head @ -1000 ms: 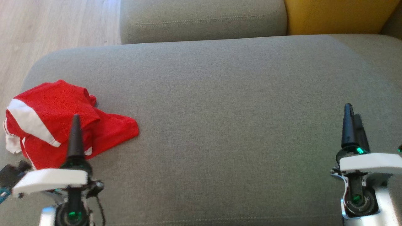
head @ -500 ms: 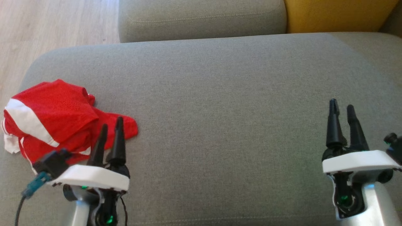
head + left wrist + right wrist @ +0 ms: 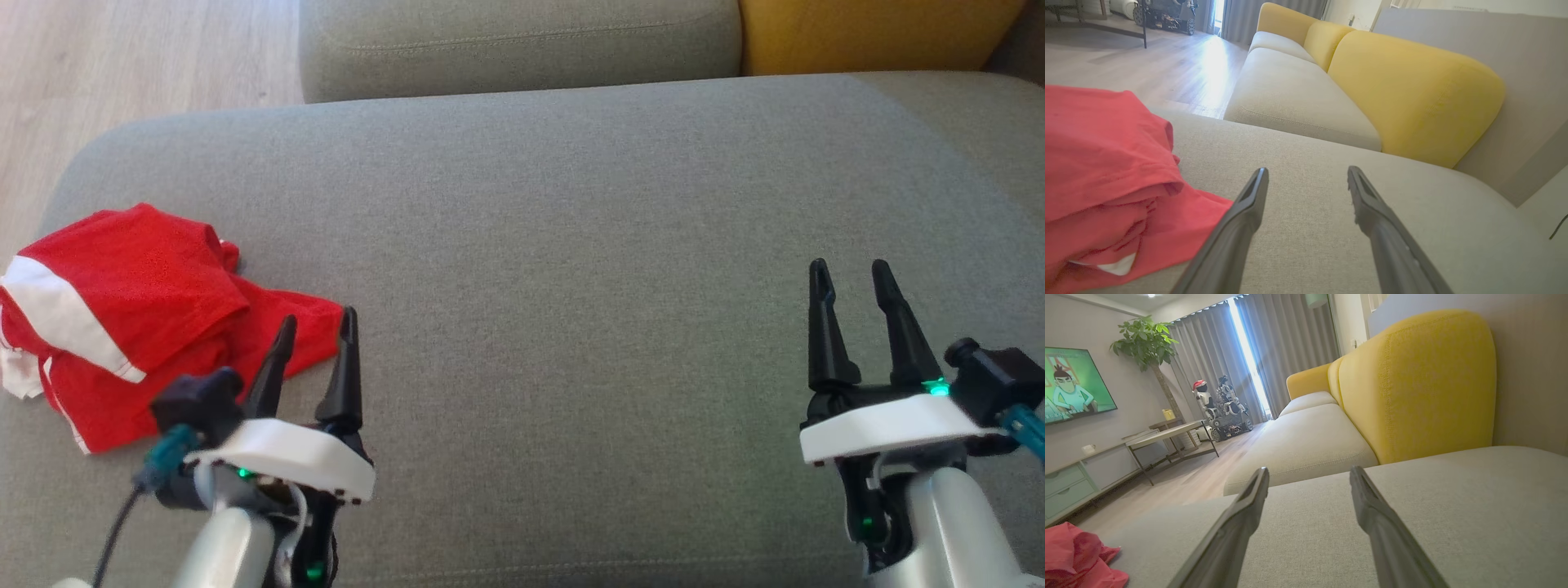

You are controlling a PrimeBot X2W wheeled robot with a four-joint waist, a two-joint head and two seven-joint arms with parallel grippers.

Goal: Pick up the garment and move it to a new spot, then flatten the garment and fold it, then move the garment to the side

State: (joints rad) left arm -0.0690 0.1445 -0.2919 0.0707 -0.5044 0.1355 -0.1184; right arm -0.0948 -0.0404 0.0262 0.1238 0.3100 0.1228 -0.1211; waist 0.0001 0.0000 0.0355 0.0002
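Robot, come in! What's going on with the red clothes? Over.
Both jaws open, empty. Red garment crumpled on grey cushion, left jaws at its edge. Nothing in the way. Over.

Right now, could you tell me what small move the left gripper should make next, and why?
Probably shift the left gripper to its left and down onto the crumpled red garment: its jaws stand open and empty beside the cloth's edge, and the garment lies unheld on the grey sofa cushion.
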